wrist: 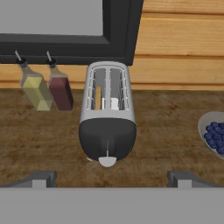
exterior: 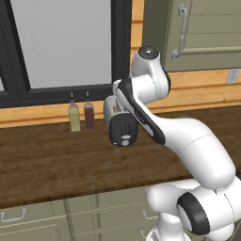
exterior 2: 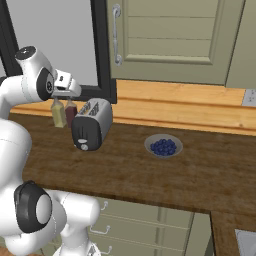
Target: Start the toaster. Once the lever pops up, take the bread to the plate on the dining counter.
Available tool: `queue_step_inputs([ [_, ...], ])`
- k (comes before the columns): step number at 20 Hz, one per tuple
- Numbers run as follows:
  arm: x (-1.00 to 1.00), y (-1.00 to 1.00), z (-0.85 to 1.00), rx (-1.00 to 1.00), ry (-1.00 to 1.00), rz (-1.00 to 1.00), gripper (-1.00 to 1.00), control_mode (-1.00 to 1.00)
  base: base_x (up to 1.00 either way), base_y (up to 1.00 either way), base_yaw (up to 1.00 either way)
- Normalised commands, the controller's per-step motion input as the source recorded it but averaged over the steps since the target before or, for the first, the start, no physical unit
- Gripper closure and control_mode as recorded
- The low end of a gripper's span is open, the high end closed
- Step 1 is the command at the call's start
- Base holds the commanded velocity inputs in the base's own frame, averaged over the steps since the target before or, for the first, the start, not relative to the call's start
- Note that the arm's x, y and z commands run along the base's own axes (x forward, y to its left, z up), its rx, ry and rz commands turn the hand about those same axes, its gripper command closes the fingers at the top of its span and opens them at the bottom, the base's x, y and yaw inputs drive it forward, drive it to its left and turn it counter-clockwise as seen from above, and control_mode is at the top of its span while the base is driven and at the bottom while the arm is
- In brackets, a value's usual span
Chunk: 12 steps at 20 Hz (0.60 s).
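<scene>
Base views look forward and down from behind-left and behind-right; both share the toaster (exterior: 121, 123) on the worktop (exterior: 47, 160). Hand view looks steeply down, near, black end nearest.

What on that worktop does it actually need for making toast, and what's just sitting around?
Needed:
- toaster
- lever at the foot of its black end face
- bread, down in a slot

Just sitting there:
- yellow bottle
- dark red bottle
- bowl of blueberries
</scene>
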Motion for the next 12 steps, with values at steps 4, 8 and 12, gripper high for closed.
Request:
queue_step_inputs([
  [4,0.0,0.0,0.0,0.0,0.0,0.0,-1.0,-1.0,0.0,0.0,0.0],
  [8,0.0,0.0,0.0,0.0,0.0,0.0,-1.0,-1.0,0.0,0.0,0.0],
  [12,0.0,0.0,0.0,0.0,0.0,0.0,-1.0,-1.0,0.0,0.0,0.0],
])
